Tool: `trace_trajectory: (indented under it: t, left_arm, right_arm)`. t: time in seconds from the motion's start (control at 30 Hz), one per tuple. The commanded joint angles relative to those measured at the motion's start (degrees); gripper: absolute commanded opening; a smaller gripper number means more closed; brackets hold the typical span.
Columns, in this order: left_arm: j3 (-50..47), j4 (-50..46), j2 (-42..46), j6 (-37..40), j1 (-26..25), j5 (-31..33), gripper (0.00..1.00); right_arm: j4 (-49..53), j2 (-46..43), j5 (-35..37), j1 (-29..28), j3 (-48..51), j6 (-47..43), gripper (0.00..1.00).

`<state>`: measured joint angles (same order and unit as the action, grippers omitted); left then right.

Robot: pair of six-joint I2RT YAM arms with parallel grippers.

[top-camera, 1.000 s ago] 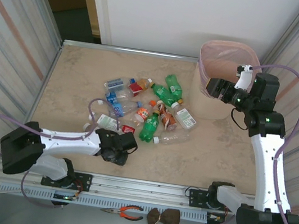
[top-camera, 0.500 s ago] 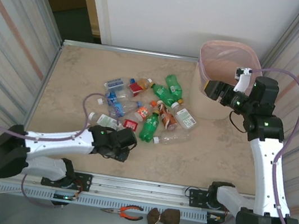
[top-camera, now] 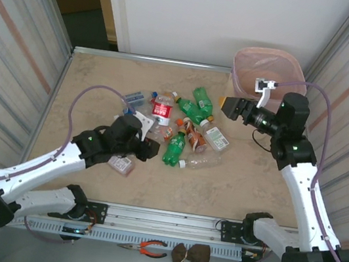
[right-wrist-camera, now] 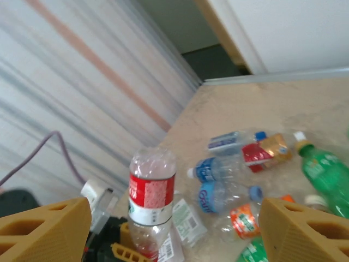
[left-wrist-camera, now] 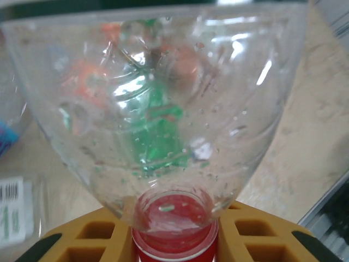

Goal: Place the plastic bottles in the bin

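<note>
Left gripper [left-wrist-camera: 174, 240] clamps the red-capped bottle [left-wrist-camera: 163, 125], seemingly by its neck; right gripper [right-wrist-camera: 174, 232] gapes. Carry it slowly to the bin [top-camera: 271, 52].

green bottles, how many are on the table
3: one green bottle at the far edge of the pile, a second right beside it, a third at the near edge. Others could be hidden underneath.

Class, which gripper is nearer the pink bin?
Right. The right gripper hangs open just beside the bin; the left gripper is far off to the bin's left, shut on a bottle.
</note>
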<state>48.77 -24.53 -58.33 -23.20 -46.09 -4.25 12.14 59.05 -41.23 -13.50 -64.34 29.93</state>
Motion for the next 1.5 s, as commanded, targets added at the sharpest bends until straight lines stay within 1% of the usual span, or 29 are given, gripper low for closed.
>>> trace_trajectory:
  t: [0.0, 0.1, 0.17, 0.37, 0.5, 0.57, 0.67, 0.8, 0.97, 1.23, 1.3, 1.47]
  left_arm:
    - [1.1, 12.6, 1.9, 7.5, 4.2, -14.2, 0.27]
    - [1.4, 18.2, 2.2, 10.4, 6.6, -20.7, 0.27]
    - [1.8, 20.7, 2.4, 12.7, 7.2, -23.9, 0.26]
    - [2.4, 27.5, 3.2, 17.1, 7.8, -31.2, 0.26]
    - [4.4, 29.1, 3.2, 18.2, 7.8, -36.8, 0.26]
    - [5.6, 29.0, 2.8, 18.5, 7.8, -39.4, 0.25]
    - [7.1, 28.8, 2.4, 18.5, 7.7, -41.7, 0.25]
    - [7.5, 28.9, 2.2, 18.9, 7.2, -44.1, 0.25]
    - [7.5, 27.7, 2.0, 19.9, 6.8, -44.8, 0.24]
    - [7.7, 26.9, 2.1, 20.9, 6.2, -45.4, 0.24]
    - [7.7, 26.9, 2.1, 20.9, 6.2, -45.4, 0.24]
    - [7.6, 25.8, 2.3, 21.6, 6.1, -43.7, 0.26]
  right_arm:
    - [-8.3, -0.1, -2.1, -5.3, 0.1, -2.9, 0.81]
    - [-8.2, 0.9, -0.6, -10.0, -1.0, -7.0, 0.83]
    - [-8.9, 1.4, 0.1, -12.5, -1.3, -8.4, 0.84]
    - [-13.4, 2.2, 0.5, -18.2, -1.2, -9.2, 0.87]
    - [-16.0, 1.7, -0.9, -21.0, -1.2, -10.8, 0.88]
    - [-16.4, 1.2, -3.1, -22.8, -1.2, -13.2, 0.88]
    - [-14.9, 0.6, -4.1, -25.8, -1.8, -17.7, 0.88]
    - [-13.2, 0.7, -3.0, -28.2, -3.6, -19.7, 0.84]
    - [-12.7, 0.6, -1.7, -30.0, -5.5, -19.9, 0.80]
    - [-11.7, 1.6, 1.5, -30.8, -8.1, -20.0, 0.77]
    - [-11.7, 2.3, 1.3, -30.9, -8.9, -19.8, 0.76]
    - [-12.1, 3.4, -0.1, -31.1, -9.8, -18.4, 0.69]
